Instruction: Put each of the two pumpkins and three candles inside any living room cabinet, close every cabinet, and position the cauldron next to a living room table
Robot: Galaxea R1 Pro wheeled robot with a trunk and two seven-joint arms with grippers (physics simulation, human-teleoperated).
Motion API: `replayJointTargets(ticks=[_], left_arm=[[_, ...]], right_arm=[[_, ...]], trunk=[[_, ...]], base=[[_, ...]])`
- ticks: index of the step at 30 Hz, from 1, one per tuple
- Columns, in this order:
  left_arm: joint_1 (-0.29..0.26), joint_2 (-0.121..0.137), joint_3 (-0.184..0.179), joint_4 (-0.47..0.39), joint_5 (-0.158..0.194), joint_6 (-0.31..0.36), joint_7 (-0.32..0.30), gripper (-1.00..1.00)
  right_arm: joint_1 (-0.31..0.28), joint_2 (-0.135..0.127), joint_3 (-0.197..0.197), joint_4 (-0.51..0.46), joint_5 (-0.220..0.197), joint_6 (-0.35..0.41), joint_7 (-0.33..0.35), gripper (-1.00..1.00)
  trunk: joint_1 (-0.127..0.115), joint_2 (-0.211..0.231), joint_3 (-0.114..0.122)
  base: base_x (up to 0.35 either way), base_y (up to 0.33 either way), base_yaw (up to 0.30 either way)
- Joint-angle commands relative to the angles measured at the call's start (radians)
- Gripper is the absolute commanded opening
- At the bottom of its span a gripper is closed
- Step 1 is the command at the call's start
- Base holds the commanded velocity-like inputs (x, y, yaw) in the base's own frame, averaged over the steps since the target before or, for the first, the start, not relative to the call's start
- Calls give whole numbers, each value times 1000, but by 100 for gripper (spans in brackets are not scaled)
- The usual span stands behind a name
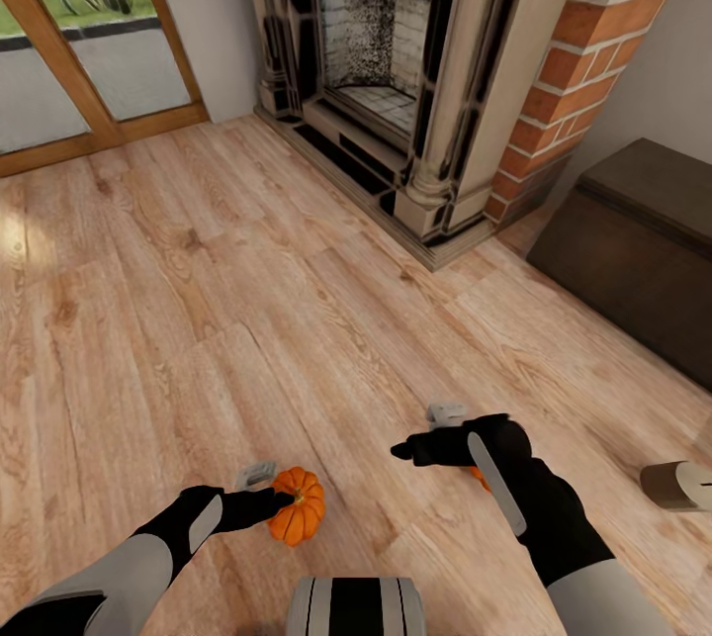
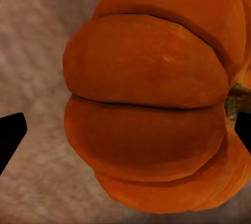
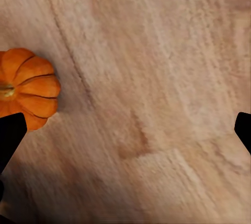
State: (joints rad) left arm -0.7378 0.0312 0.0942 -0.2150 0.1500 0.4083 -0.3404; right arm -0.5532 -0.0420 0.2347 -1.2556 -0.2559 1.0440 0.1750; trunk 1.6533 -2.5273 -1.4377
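On the pale wooden plank floor (image 1: 247, 300), 1 small ribbed orange pumpkin (image 1: 297, 505) sits between the left gripper's (image 1: 265, 490) spread fingers, the nearer arm.

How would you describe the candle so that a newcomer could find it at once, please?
Start at the brick fireplace and go to the dark brown cabinet beside it. Below the cabinet, on the wooden floor, stands the candle, a stubby beige cylinder, unlike the orange pumpkins.

light: bright, even daylight | shadows: soft under arms | wrist views: soft, blurry textures | glare: faint on floor (image 1: 20, 230)
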Motion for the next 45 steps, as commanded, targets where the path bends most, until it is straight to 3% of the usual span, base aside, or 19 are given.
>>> replayJointTargets(ticks=[1, 9, 10, 34, 45], left_arm=[[0, 0, 7, -1, 6, 10, -1, 100], [0, -1, 7, -1, 6, 10, -2, 100], [0, -1, 7, -1, 6, 10, -2, -100], [0, 0, 8, -8, 8, 10, -5, -100], [0, 1, 8, -13, 8, 10, -6, -100]], right_arm=[[-1, -1, 5, -1, 3, 3, 3, 100], [-1, -1, 21, -1, 3, 3, 3, 100], [-1, -1, 21, -1, 3, 3, 3, 100], [-1, -1, 20, 0, 4, 3, 3, 100], [-1, -2, 17, 0, 7, 3, 1, 100]], trunk=[[0, 0, -1], [0, 0, -1], [0, 0, -1], [0, 0, -1], [-5, 2, 42]], base=[[0, 0, 0], [0, 0, 0], [0, 0, 0], [0, 0, 0], [0, 0, 0]])
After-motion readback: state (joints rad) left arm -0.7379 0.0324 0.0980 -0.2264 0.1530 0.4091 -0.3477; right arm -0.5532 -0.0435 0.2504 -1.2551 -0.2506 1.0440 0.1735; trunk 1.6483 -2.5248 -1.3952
